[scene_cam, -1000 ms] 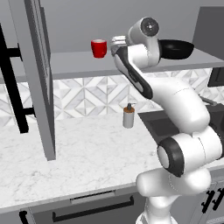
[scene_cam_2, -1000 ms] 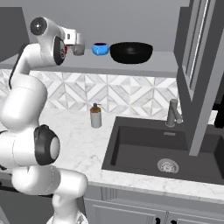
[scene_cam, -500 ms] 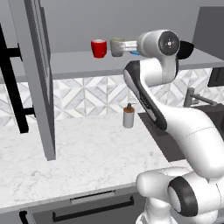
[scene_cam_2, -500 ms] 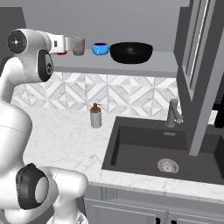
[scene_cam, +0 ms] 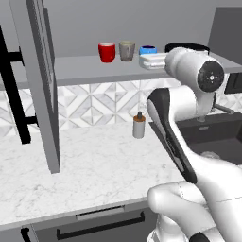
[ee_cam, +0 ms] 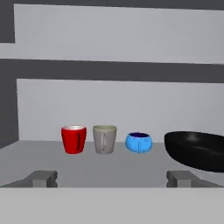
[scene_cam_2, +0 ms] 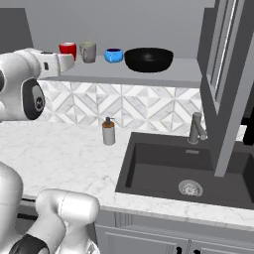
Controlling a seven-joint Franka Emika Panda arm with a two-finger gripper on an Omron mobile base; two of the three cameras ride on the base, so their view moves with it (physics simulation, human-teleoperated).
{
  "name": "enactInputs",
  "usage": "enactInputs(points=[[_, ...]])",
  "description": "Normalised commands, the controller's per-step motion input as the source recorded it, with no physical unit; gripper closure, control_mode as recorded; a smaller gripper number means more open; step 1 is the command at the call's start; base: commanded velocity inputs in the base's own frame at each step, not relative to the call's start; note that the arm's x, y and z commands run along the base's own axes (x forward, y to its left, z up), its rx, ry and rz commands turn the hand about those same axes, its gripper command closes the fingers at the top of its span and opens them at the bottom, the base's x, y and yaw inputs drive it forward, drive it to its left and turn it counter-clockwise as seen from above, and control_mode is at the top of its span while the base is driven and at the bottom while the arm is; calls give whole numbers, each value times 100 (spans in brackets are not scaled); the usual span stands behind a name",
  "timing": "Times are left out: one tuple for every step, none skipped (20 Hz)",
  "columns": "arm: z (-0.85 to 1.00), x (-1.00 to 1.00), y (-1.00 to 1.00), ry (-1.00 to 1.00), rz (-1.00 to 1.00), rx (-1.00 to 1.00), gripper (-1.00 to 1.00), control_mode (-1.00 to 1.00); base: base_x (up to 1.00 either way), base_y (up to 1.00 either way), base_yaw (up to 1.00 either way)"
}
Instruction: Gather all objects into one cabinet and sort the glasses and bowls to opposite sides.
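On the grey cabinet shelf (ee_cam: 109, 164) four things stand in a row. From left to right they are the red cup (ee_cam: 73, 139), the grey-olive cup (ee_cam: 104, 138), the small blue bowl (ee_cam: 138, 142) and the wide black bowl (ee_cam: 197, 150). My gripper (ee_cam: 112, 178) is open, holds nothing, and sits in front of the shelf edge, level with the cups and apart from them. From the base I see the red cup (scene_cam: 107, 52), grey-olive cup (scene_cam: 126, 50), blue bowl (scene_cam_2: 113, 55) and black bowl (scene_cam_2: 149, 59). My arm hides part of the black bowl in the left base view.
One tall grey cabinet door (scene_cam: 40, 80) with a black bar handle (scene_cam: 12, 85) stands open at the left, another door (scene_cam_2: 225, 84) at the right. A soap dispenser (scene_cam_2: 108, 132) stands on the marble counter (scene_cam: 94, 160) beside the dark sink (scene_cam_2: 183, 168) and faucet (scene_cam_2: 197, 128).
The grey-olive cup now stands free on the shelf beside the red cup. My hand has drawn back from the shelf towards the base, and the arm has swung round.
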Motion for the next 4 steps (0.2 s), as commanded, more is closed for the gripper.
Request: enactInputs(points=[[14,-100,-4,-14,0,0,-100,-100,0,0,0],[17,-100,-1,-15,0,0,-100,-100,0,0,0],[17,-100,-1,-15,0,0,-100,-100,0,0,0],[19,-100,0,-15,0,0,-100,-100,0,0,0]])
